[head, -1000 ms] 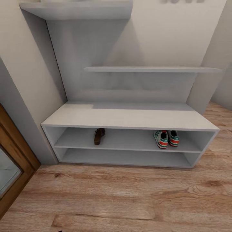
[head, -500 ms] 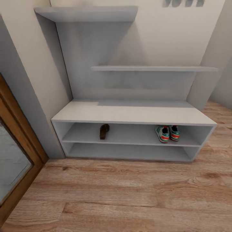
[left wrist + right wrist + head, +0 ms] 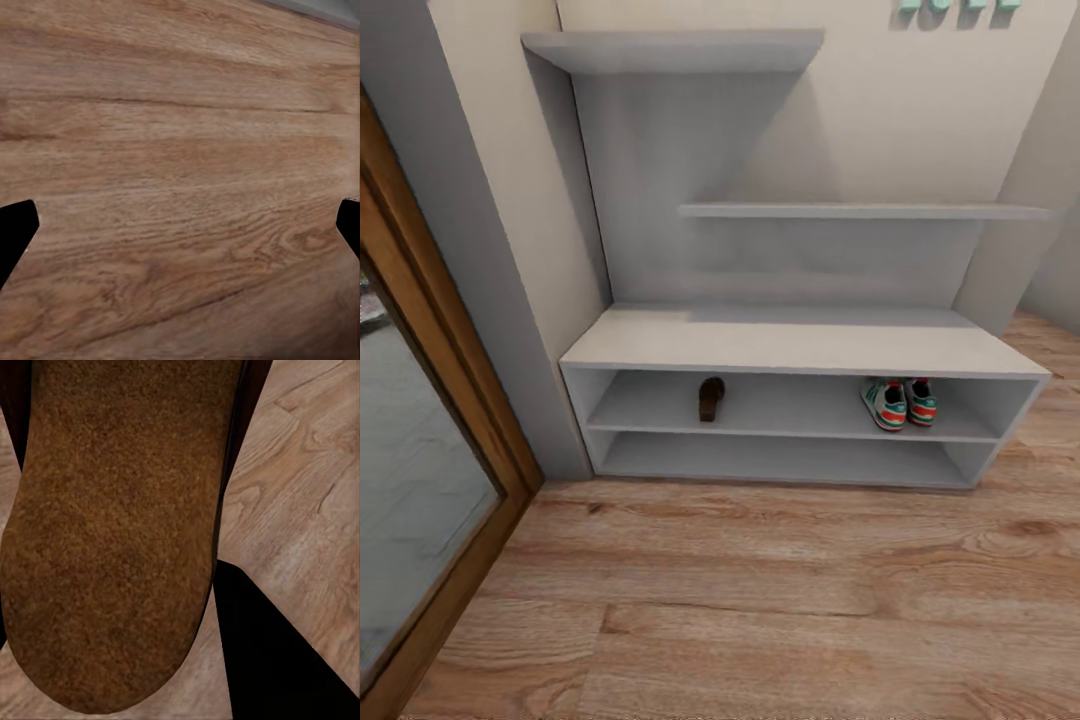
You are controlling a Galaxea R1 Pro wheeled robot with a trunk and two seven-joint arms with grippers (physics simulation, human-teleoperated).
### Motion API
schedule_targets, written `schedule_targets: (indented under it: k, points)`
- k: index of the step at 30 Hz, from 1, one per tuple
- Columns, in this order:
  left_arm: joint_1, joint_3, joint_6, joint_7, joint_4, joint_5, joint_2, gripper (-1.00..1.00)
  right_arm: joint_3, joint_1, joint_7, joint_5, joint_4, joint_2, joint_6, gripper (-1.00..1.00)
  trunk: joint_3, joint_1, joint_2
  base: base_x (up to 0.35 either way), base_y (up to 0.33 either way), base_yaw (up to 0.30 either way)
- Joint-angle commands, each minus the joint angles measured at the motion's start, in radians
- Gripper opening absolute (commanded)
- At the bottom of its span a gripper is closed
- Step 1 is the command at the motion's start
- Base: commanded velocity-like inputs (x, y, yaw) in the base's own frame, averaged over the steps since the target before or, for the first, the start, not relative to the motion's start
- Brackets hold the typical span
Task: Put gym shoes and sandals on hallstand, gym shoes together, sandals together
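- head view: against the earlier pictures the whole picture is shifted, so the camera has moved; the hallstand (image 3: 800,345) is seen further to the right and somewhat smaller, and more of a wood-framed glass door (image 3: 420,470) is taken in at the left. nothing on the rack is seen to have changed place.
- one sandal (image 3: 710,398) is seen on the upper of the two low open shelves, left of the middle, its long axis running front to back; which end is the toe cannot be told.
- the two gym shoes (image 3: 900,402) are set touching side by side at the right end of the same shelf, long axes front to back, the heels with their red and green bands turned outward toward the room.
- the lower compartment, the flat top and the two stepped shelves above are seen bare; a wide stretch of the upper low shelf lies open between the sandal and the gym shoes.
- the corridor floor (image 3: 780,600) is spread in front of the rack; the rack's left end is set against a wall, near the door frame.
- right wrist view: the second sandal (image 3: 120,532) is seen sole-on, large and close, above the floor planks; the right gripper (image 3: 225,607) is clamped on it, a dark finger (image 3: 277,652) lying against its edge.
- left wrist view: the left gripper (image 3: 184,232) is held with its two dark fingertips (image 3: 15,232) wide apart over bare floor planks, nothing between them.
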Motion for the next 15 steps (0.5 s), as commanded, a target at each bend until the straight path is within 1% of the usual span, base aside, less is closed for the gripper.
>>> schedule_targets:
  k: [1, 13, 15]
  points:
    - [-0.001, 0.001, -0.004, -0.004, 0.002, 0.003, 0.000, 1.00, -0.007, -0.001, 0.006, 0.007, 0.000, 0.001, -0.003, -1.00, -0.001, 0.000, 0.000, -0.106, 0.293, 0.000]
    - [-0.002, 0.002, -0.002, -0.003, 0.002, 0.003, 0.000, 1.00, -0.007, -0.001, 0.006, 0.007, 0.000, 0.001, -0.003, -1.00, -0.001, 0.000, 0.000, -0.096, 0.294, 0.000]
    - [-0.002, 0.002, -0.002, -0.004, 0.001, 0.004, 0.000, 1.00, -0.007, -0.001, 0.006, 0.007, 0.000, 0.005, -0.003, -1.00, -0.001, 0.000, 0.000, -0.087, 0.295, 0.000]
